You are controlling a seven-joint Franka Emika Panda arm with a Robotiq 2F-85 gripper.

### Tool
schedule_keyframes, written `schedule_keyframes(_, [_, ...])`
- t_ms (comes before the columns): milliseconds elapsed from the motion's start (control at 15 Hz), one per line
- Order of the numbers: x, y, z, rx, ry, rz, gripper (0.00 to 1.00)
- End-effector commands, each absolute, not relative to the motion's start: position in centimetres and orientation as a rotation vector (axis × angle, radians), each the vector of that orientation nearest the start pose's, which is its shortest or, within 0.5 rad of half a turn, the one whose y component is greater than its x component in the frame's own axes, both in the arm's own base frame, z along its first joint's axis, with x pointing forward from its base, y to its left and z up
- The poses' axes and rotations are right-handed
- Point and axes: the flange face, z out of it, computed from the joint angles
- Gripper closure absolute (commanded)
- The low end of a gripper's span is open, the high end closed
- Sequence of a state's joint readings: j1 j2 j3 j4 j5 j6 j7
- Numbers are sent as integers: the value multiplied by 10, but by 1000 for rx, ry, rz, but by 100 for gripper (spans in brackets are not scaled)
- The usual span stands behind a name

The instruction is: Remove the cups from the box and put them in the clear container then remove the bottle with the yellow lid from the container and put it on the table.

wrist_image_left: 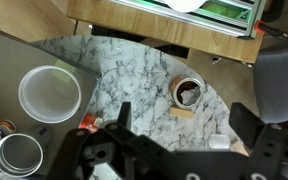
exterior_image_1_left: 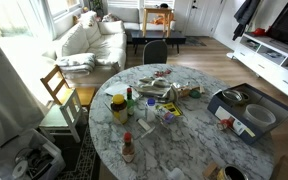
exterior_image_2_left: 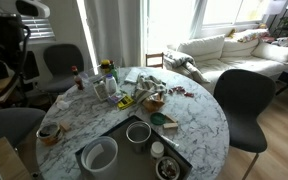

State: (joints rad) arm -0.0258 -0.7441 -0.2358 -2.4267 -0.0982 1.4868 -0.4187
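Observation:
The grey-blue box [exterior_image_1_left: 227, 103] sits at the table's edge and also shows in the other exterior view [exterior_image_2_left: 124, 160]. In it are the wide white cup [exterior_image_1_left: 260, 116] [exterior_image_2_left: 100, 154] [wrist_image_left: 50, 93] and the metallic grey cup [exterior_image_1_left: 234, 96] [exterior_image_2_left: 138, 132] [wrist_image_left: 19, 155]. The bottle with the yellow lid [exterior_image_1_left: 118, 107] [exterior_image_2_left: 107, 72] stands beside the clear container [exterior_image_2_left: 106, 91] across the table. In the wrist view my gripper [wrist_image_left: 184, 125] is open and empty, high above the marble to the right of the white cup.
A small tub of brown stuff [wrist_image_left: 188, 92] [exterior_image_2_left: 50, 131] stands on the table near the edge. Red-capped sauce bottles [exterior_image_1_left: 127, 148] [exterior_image_2_left: 76, 77] and scattered packets [exterior_image_1_left: 162, 98] crowd the middle of the table. Chairs [exterior_image_2_left: 242, 100] ring the table.

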Motion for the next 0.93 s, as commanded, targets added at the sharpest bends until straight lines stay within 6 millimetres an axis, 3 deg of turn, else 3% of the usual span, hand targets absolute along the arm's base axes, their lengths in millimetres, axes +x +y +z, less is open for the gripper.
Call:
schedule_keyframes(0, [296, -118, 527, -2989, -231, 235, 0])
schedule_keyframes(333, [317, -180, 496, -2974, 197, 102, 0])
schedule_keyframes(467, [327, -199, 474, -2947, 355, 50, 0])
schedule_keyframes(867, [368, -225, 406, -2827, 816, -83, 0])
